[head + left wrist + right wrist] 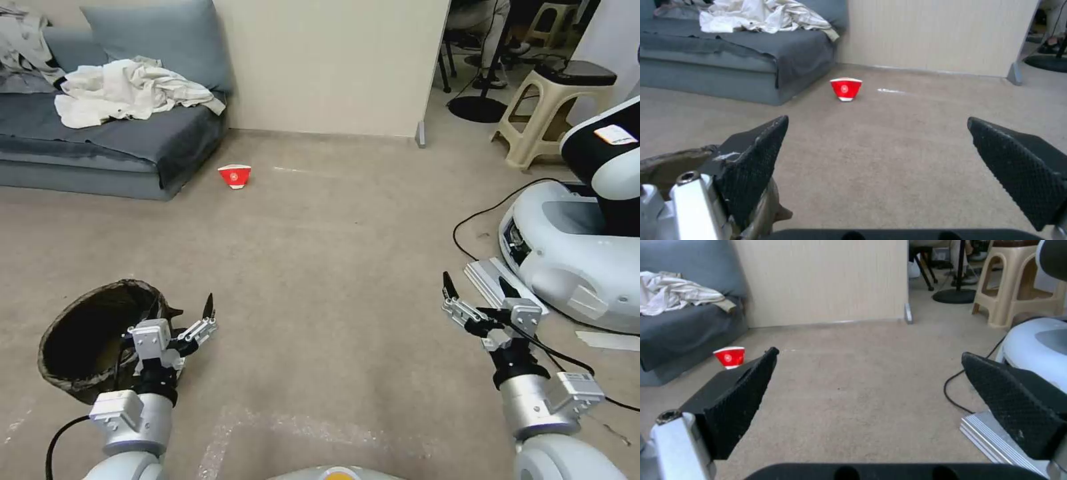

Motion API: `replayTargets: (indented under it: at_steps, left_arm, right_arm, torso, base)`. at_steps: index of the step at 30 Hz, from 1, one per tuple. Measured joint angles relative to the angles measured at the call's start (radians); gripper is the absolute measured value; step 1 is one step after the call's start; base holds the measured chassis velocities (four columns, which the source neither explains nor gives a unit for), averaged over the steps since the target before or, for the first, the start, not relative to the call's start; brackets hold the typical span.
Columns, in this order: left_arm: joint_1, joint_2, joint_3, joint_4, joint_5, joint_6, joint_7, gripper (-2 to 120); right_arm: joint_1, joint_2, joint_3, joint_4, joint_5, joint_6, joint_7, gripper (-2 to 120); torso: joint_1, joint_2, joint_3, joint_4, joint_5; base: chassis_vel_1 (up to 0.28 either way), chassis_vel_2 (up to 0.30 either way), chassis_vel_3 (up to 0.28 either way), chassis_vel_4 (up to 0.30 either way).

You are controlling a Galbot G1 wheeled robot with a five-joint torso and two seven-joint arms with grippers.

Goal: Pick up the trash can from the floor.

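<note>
The trash can [93, 343] stands on the floor [333, 267], near the left claw [190, 313], whose spread jaws grip nothing. The right claw [480, 293] hovers well apart, wide open, empty.

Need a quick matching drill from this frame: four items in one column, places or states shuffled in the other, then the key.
Items
1. trash can
2. paper bowl
3. left gripper
4. right gripper

Places or states
A. open above bare floor, near the other robot's white base
B. on the carpet by the sofa corner
C. open, beside the bin's rim
D. standing on the floor by the left arm, lined with a dark bag

Pairs: 1-D, 2-B, 3-C, 4-A
</note>
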Motion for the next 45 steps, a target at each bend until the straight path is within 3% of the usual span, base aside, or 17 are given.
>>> replayTargets:
  at_steps: [45]
  left_arm:
    - [-0.003,-0.022,-0.003,-0.006,-0.004,0.026,-0.023,100]
  right_arm:
    - [0.018,-0.022,-0.004,-0.028,0.024,0.003,-0.003,100]
  torso:
    - [0.000,0.000,0.000,0.0000,-0.0001]
  base:
    - [0.018,0.018,0.019,0.018]
